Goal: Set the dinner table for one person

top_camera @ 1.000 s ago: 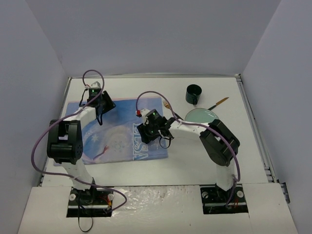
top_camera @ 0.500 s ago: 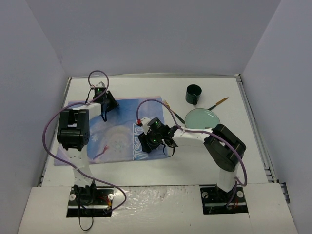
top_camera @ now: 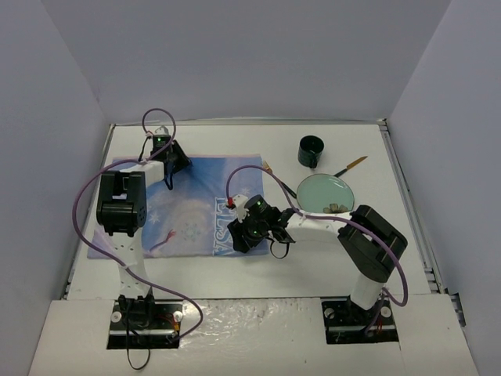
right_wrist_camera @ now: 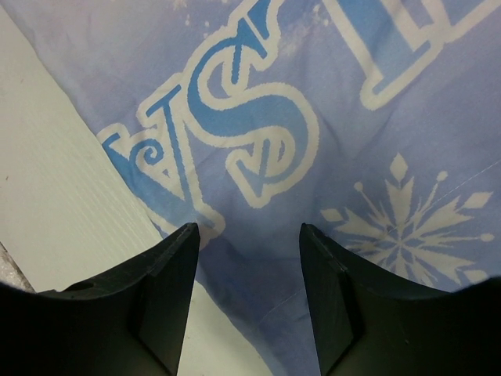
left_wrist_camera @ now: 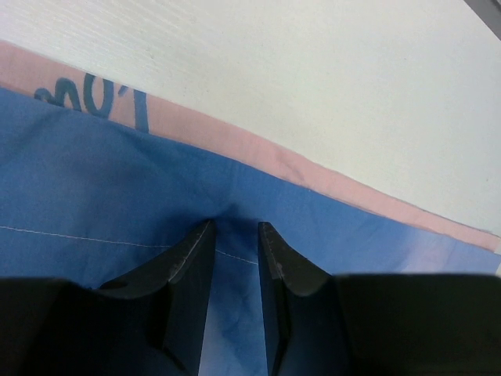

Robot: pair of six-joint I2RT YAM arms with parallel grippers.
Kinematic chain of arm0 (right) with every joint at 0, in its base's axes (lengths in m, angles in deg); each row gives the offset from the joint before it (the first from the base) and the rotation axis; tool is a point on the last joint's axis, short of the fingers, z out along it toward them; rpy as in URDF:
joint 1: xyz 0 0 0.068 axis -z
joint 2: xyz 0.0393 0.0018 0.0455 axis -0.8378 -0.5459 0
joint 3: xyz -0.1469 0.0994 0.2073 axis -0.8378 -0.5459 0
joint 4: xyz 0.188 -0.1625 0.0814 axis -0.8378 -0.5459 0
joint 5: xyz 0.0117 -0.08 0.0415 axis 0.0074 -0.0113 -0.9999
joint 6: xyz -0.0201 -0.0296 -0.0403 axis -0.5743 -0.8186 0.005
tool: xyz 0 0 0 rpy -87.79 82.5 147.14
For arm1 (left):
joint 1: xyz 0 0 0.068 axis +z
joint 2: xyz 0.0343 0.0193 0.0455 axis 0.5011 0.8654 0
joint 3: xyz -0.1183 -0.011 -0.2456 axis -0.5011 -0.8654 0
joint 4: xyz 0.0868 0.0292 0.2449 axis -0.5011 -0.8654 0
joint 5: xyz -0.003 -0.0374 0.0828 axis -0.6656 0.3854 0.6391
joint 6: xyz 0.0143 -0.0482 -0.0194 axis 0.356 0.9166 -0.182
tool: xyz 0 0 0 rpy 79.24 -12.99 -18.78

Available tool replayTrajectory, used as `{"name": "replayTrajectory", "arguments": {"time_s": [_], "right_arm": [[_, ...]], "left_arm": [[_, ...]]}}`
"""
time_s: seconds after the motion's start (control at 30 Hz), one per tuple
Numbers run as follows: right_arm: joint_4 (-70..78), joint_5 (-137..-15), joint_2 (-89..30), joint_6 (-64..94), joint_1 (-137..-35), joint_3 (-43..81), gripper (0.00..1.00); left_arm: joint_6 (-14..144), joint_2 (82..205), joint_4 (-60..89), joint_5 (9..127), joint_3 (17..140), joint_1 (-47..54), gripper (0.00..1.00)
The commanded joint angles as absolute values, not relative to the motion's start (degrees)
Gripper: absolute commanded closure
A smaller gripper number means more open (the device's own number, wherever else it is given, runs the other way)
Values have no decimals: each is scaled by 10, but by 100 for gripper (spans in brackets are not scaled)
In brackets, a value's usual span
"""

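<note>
Over the last second the mat point(top_camera: 188, 211) had shifted only slightly and still lay somewhat skewed on the tabletop point(top_camera: 313, 266), its right edge about where it had been, left of the plate point(top_camera: 322, 192). The left hand point(left_wrist_camera: 235, 229) had carried the far left corner farther away while its fingers narrowed, and they were now closed on a small pucker of blue cloth just inside the pink hem. The right hand point(right_wrist_camera: 249, 229) had slid nearer, to the mat's near right edge, and stood with fingers well apart and nothing between them but the printed "S" below; whether they touched the cloth could not be told. That suggested the mat-spreading step was close to done, with the plate, the cup point(top_camera: 311, 150) and the thin utensils at far right not yet brought over. The tabletop, a flat white rectangle with a faint grain and a thin metal rim, lay under everything between the grey walls. The mat was thin, soft woven cloth, pale blue with white snowflakes and lettering; the plate was round and pale green, the cup dark and cylindrical.
</note>
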State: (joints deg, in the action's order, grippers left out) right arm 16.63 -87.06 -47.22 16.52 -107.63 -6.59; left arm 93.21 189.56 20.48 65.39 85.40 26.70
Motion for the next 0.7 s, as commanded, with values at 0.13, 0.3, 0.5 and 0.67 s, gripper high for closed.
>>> {"name": "replayTrajectory", "arguments": {"time_s": [0.13,0.3,0.5,0.67], "right_arm": [[105,-863,-439,157,-1081,-2,44],[77,-857,-431,138,-1079,103,40],[60,-855,-451,133,-1056,217,32],[62,-854,-503,157,-999,271,31]], "left_arm": [[908,1826,179,647,875,277,54],[875,1739,123,659,894,277,30],[834,1610,18,715,893,278,18],[836,1497,-81,813,779,279,19]]}}
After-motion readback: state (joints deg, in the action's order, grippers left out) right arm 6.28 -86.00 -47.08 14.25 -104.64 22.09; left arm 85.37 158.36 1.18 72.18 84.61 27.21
